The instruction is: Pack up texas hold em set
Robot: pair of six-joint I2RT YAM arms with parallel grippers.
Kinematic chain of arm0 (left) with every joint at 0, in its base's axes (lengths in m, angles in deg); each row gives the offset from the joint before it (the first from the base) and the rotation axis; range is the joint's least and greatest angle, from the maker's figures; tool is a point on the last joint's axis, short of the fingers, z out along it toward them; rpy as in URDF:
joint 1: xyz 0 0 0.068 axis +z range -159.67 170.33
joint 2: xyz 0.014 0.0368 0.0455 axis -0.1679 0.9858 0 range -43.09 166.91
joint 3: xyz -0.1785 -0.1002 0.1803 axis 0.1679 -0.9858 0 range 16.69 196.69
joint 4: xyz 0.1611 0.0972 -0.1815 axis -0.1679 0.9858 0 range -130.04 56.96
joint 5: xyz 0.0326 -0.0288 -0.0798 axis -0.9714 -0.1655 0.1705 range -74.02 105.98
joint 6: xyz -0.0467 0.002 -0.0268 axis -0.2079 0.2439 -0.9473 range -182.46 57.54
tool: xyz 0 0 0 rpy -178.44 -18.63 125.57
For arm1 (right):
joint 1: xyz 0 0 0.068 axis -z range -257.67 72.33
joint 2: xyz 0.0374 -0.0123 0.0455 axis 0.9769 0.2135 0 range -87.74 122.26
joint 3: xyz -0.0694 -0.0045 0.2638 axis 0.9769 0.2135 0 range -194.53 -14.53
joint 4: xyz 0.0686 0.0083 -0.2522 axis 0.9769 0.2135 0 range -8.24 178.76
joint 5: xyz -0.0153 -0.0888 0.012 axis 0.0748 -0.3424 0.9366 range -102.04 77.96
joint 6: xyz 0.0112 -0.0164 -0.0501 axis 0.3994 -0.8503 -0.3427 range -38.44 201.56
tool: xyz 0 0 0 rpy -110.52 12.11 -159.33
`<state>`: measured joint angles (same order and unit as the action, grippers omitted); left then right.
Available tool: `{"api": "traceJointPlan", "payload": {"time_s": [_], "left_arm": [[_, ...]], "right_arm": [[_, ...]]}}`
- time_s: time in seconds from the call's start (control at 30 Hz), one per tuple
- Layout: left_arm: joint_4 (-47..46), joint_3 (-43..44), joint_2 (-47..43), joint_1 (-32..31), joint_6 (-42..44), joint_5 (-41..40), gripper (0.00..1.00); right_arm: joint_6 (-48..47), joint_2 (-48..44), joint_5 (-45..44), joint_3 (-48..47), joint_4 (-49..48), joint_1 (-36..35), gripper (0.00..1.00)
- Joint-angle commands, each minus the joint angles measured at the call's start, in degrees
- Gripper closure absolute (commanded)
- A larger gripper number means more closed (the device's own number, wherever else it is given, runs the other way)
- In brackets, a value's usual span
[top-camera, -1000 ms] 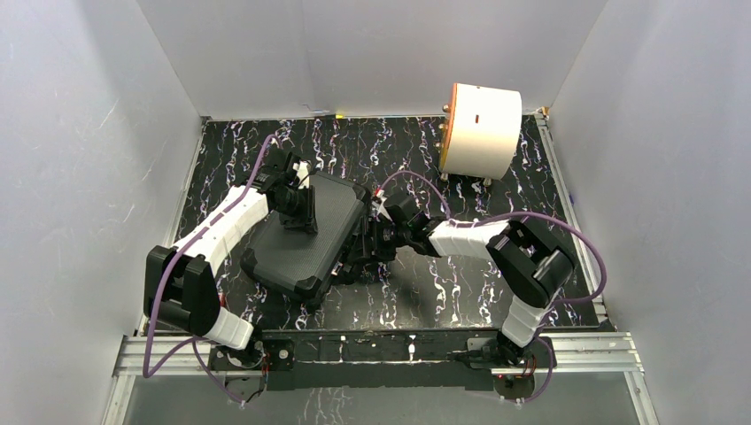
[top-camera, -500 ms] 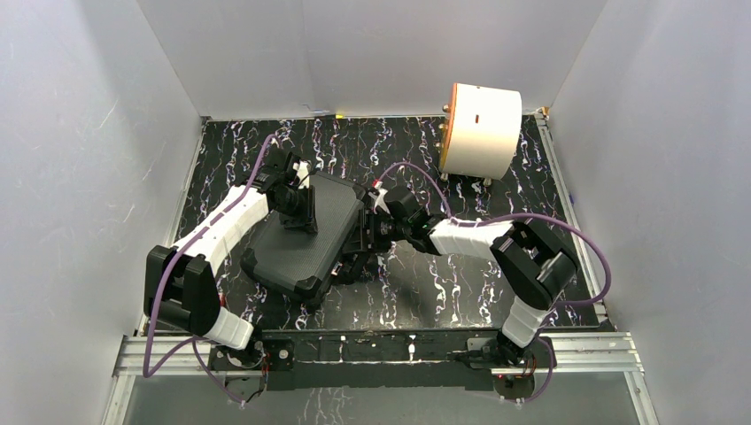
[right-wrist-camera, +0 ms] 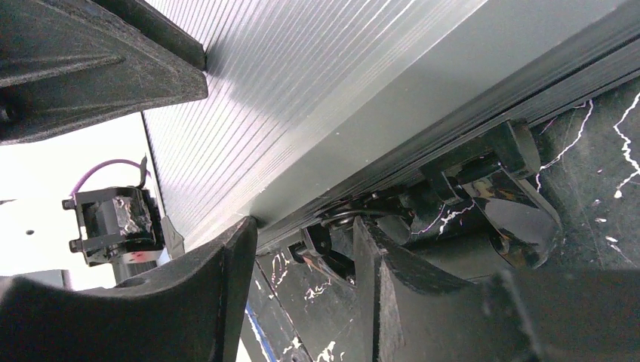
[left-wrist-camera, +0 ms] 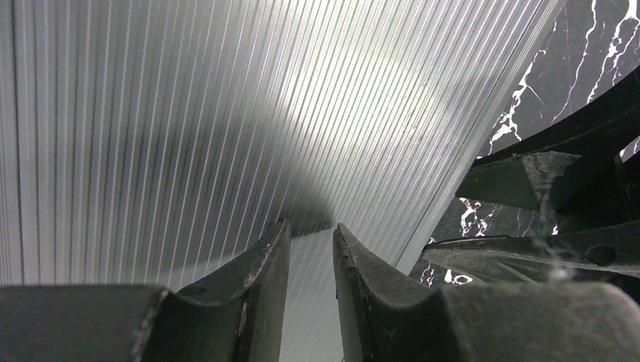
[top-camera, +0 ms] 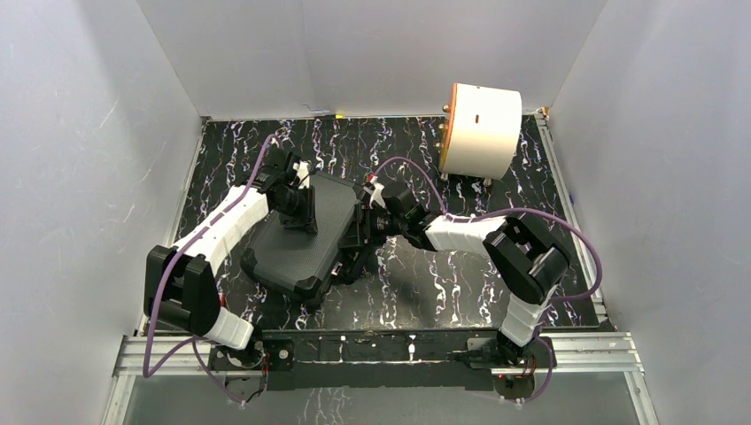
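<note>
The black ribbed case (top-camera: 297,252) lies closed and slanted on the marbled table; chips, buttons and card decks are not visible. My left gripper (top-camera: 301,218) points down onto the lid (left-wrist-camera: 189,113), its jaws (left-wrist-camera: 311,234) a narrow gap apart with nothing between them. My right gripper (top-camera: 360,232) is at the case's right edge, open. In the right wrist view (right-wrist-camera: 302,230) its left fingertip (right-wrist-camera: 234,241) touches the lid's rim (right-wrist-camera: 317,151), and a black latch (right-wrist-camera: 490,188) hangs just beyond the other finger.
A large white cylinder with an orange face (top-camera: 483,130) stands at the back right. White walls close in the table on three sides. A metal rail (top-camera: 381,350) runs along the near edge by the arm bases.
My right gripper has slid up along the case's right edge, toward the back left. The left gripper and the case have stayed in place.
</note>
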<state>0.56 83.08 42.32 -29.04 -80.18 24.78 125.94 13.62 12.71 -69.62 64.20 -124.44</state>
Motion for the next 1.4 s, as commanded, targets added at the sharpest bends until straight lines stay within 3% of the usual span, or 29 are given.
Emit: {"api": "traceJointPlan", "payload": {"time_s": [0.0,0.2,0.4,0.47,0.67,1.0,1.37], "left_arm": [[4.18,-3.06,3.99,-0.67,1.11,-1.60,0.74],[3.77,-0.66,2.78,-0.71,0.76,-1.58,0.66],[1.33,3.25,-0.06,-0.68,0.49,-0.24,0.44],[0.60,4.77,-0.64,-0.61,0.62,-1.64,0.38],[0.71,8.69,-0.85,2.02,2.38,-6.66,0.26],[2.12,6.75,0.06,10.46,4.70,-7.13,0.08],[1.24,0.53,2.19,13.00,4.97,-4.01,0.03]], "right_arm": [[-1.12,-0.06,0.95,-1.96,-3.73,-0.69,0.45],[-3.38,-6.57,-3.24,-0.81,-0.34,-0.67,0.44],[-4.30,-12.52,-10.52,1.65,6.49,-0.69,0.43],[-4.22,-13.24,-11.86,2.42,8.47,-0.70,0.47],[-4.05,-11.12,-14.30,2.44,14.42,-1.87,0.68],[-3.94,-4.54,-14.45,-2.11,17.23,-3.13,0.72],[-4.13,-0.39,-13.50,-5.56,17.41,-3.25,0.72]]}}
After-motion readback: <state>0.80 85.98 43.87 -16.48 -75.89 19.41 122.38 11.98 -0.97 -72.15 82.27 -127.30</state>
